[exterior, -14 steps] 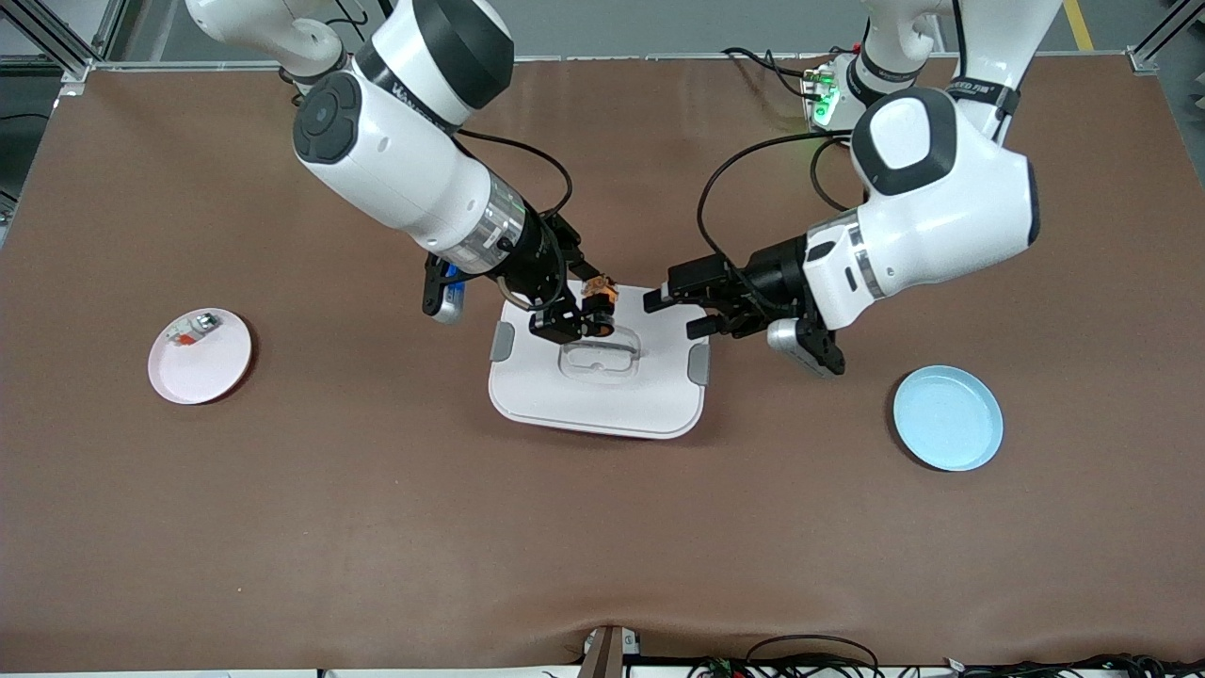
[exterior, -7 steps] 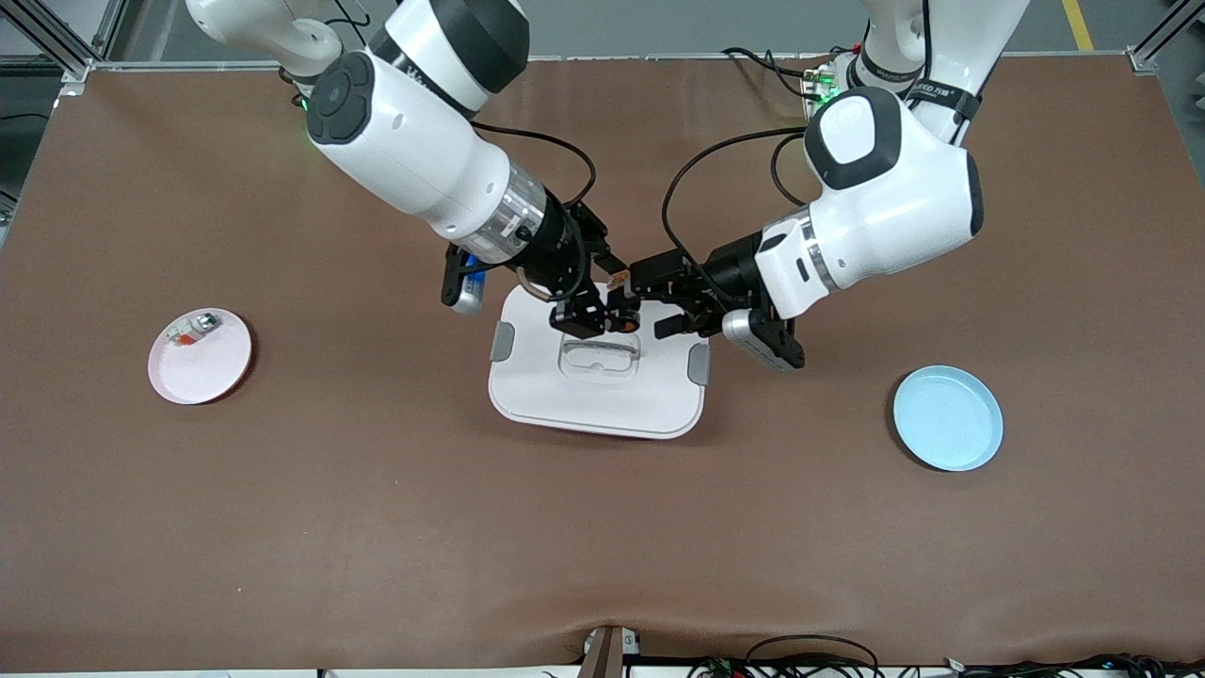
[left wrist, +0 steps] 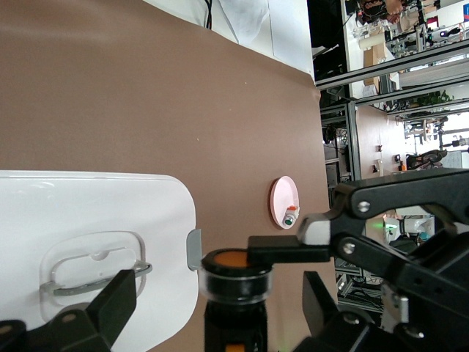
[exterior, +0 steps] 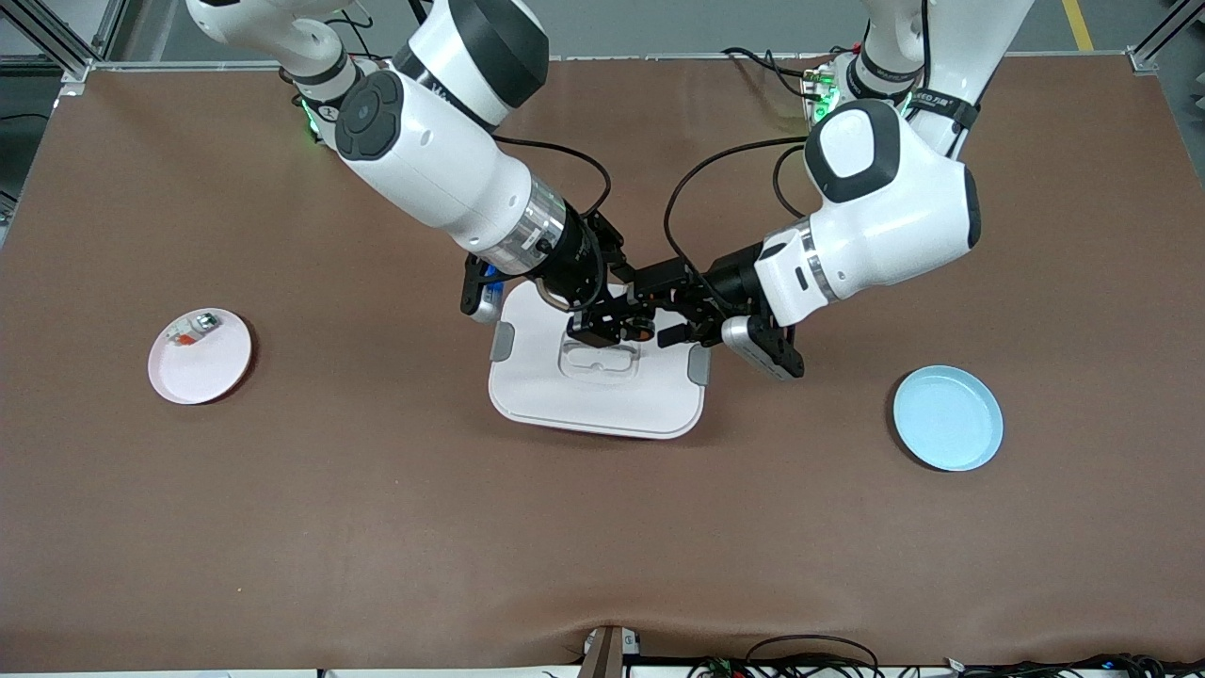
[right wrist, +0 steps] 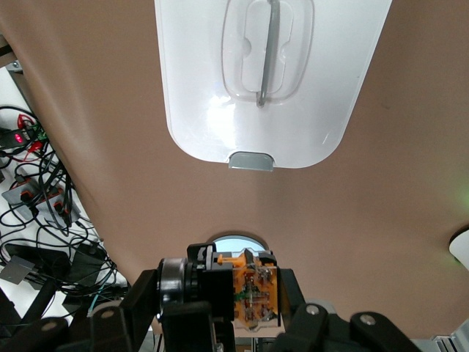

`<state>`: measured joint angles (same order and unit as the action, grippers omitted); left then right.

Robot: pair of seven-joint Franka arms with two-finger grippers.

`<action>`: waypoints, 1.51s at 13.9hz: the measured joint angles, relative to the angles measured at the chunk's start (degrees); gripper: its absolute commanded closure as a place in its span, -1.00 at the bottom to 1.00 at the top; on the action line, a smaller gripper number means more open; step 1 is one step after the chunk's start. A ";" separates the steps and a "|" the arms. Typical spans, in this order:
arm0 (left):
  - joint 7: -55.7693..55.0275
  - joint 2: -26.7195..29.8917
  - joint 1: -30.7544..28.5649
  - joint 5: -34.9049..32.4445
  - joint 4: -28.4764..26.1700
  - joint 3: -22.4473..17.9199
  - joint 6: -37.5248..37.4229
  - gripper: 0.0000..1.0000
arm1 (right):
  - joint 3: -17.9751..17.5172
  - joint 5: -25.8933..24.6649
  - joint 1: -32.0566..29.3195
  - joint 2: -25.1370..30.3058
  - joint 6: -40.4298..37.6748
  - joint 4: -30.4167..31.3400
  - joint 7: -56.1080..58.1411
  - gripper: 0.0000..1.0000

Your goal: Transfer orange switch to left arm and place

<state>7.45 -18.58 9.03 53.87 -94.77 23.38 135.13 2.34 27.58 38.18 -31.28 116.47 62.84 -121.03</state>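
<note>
The orange switch [exterior: 640, 329] hangs over the white box [exterior: 602, 400], above its lid handle. My right gripper [exterior: 614, 326] is shut on it; the right wrist view shows the black body and orange rear of the switch [right wrist: 234, 293] pinched in the right gripper [right wrist: 220, 312]. My left gripper [exterior: 651, 311] is open, with a finger on each side of the switch and not touching it. In the left wrist view the switch's orange face [left wrist: 234, 259] sits between the spread fingers of the left gripper [left wrist: 220, 301], over the edge of the box [left wrist: 88, 213].
A pink plate [exterior: 212, 367] with a clear-white small part [exterior: 193, 327] lies toward the right arm's end. A blue plate [exterior: 948, 417] lies toward the left arm's end. The box fills the top of the right wrist view [right wrist: 271, 125]. Brown mat all around.
Both grippers have closed in on each other over the box. The right gripper carried the switch toward the left arm, and the open left gripper came up around it.
</note>
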 measured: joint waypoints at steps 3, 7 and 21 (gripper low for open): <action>0.09 0.00 -0.21 0.00 -0.07 -0.02 -0.02 -0.51 | 0.40 0.00 -0.22 -0.27 0.12 -0.41 -0.01 1.00; 0.10 0.00 -0.21 0.00 -0.09 -0.02 -0.03 0.00 | 0.67 0.00 -0.36 -0.94 0.57 -0.86 -0.01 1.00; 0.00 0.06 0.06 0.32 0.48 0.26 0.07 1.00 | 0.66 0.44 -0.70 -1.67 0.95 -1.36 -0.18 -1.00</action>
<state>7.45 -18.52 9.10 54.19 -94.28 23.63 135.20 3.00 28.02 37.49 -32.95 117.42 61.48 -121.22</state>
